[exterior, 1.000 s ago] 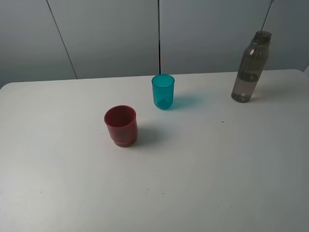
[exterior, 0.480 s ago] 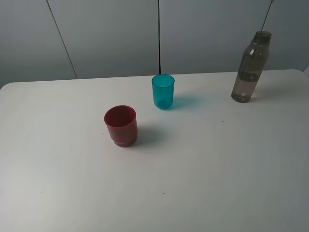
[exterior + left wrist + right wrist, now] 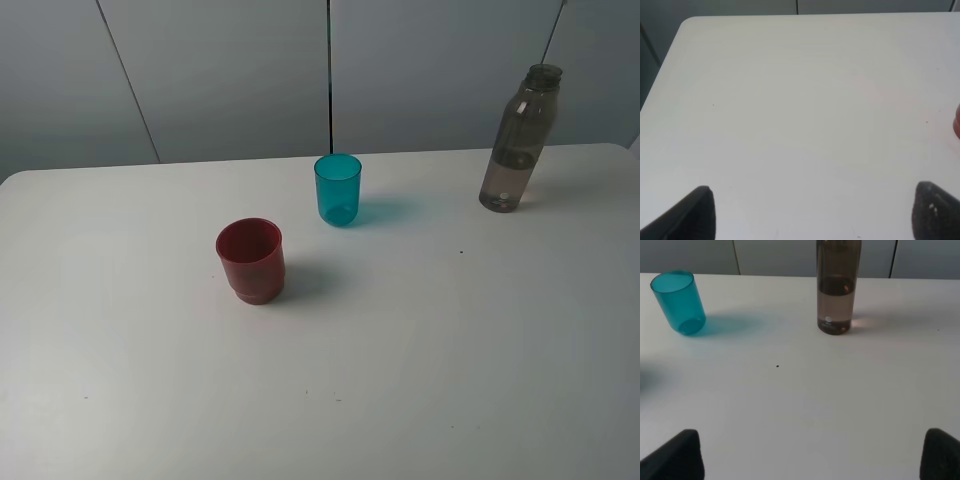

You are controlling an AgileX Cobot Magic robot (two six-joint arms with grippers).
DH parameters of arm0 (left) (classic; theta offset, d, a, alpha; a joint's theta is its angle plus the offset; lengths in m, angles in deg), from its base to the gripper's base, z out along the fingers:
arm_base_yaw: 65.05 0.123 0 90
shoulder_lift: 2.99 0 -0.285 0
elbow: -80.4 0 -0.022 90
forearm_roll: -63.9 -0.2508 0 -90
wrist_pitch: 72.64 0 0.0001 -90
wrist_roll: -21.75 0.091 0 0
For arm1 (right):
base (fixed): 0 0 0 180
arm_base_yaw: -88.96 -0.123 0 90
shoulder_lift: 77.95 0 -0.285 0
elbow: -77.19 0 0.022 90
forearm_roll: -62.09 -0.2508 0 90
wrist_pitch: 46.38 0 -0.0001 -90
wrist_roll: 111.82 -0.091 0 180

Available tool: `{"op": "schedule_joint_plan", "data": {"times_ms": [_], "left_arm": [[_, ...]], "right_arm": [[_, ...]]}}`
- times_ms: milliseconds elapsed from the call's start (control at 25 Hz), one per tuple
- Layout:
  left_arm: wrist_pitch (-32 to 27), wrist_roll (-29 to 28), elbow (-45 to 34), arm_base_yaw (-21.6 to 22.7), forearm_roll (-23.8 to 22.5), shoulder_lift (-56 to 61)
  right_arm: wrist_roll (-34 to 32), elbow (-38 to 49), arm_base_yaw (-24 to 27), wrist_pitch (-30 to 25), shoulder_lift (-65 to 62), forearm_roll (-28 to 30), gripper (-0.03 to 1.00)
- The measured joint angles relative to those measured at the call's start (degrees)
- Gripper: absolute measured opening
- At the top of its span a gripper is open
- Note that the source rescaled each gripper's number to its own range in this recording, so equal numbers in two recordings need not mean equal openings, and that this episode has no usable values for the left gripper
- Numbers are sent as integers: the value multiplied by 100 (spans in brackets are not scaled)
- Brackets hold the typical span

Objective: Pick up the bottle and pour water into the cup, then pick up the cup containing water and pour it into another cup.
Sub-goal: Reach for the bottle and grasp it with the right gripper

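None of the task's steps appears to have been carried out. The bottle (image 3: 517,140) is seen upright near the far right corner of the table (image 3: 450,380), untouched, with water in its lower part. Whether its cap is on cannot be told. The teal cup (image 3: 338,189) stands upright near the middle of the far edge, well apart from the bottle, and no water can be made out in it. The red cup (image 3: 251,260) stands upright nearer the camera and to the left of the teal cup, near it but not touching, and it too looks empty.

No arm is shown in the high view. The left gripper (image 3: 815,217) is held above bare table with its fingers spread wide and nothing between them. Only a sliver of the red cup is caught at the edge of its view. The right gripper (image 3: 809,457) is likewise spread wide and empty, and it is faced toward the bottle, which stands well ahead of it.

Everything is therefore judged to be left. The bottle must be reached and gripped, presumably by the right gripper, and water poured into the teal cup. That cup must then be lifted and emptied into the red cup.
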Motion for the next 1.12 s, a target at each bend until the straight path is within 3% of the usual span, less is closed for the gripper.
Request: {"op": "schedule_joint_plan", "data": {"times_ms": [520,760,1120], "left_arm": [[0,0,0,0,0,0],[0,0,0,0,0,0],[0,0,0,0,0,0]], "right_arm": [[0,-88,0,109,13,-11,79],[78,-578,0,727,806,-59,77],[594,-814,0,1994,2573,-796,76]]}}
